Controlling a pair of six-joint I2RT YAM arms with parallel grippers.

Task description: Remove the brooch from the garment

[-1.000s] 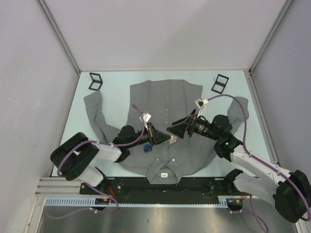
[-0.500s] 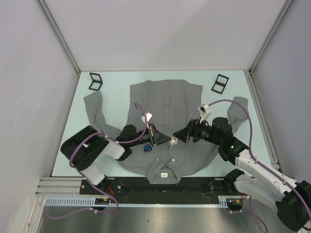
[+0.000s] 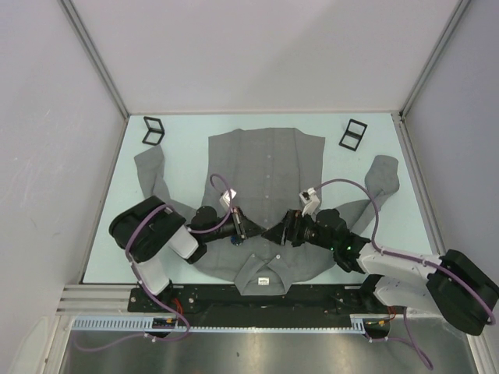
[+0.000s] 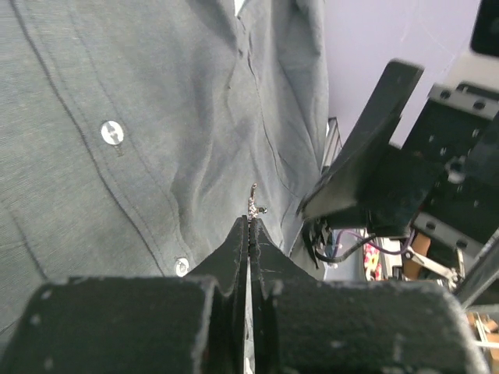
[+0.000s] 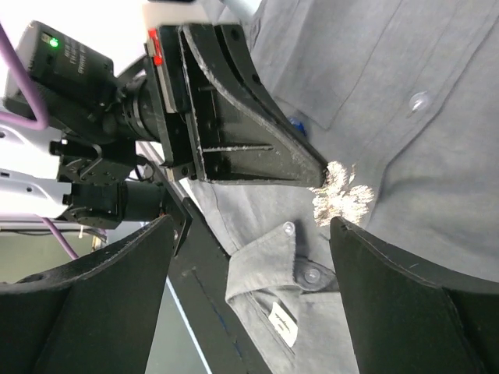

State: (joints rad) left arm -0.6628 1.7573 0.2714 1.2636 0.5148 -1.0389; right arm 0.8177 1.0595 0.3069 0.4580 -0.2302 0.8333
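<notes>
Pinching arm: left gripper, jaws closed on the brooch
Brooch: silvery, held above the garment, near its collar
Other arm: right gripper, spread wide, flanking the collar

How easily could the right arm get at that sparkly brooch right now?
Probably yes: the right gripper is open, the brooch lies just ahead of its fingers, nothing between. The shut left gripper pinching it crowds one side.
</notes>
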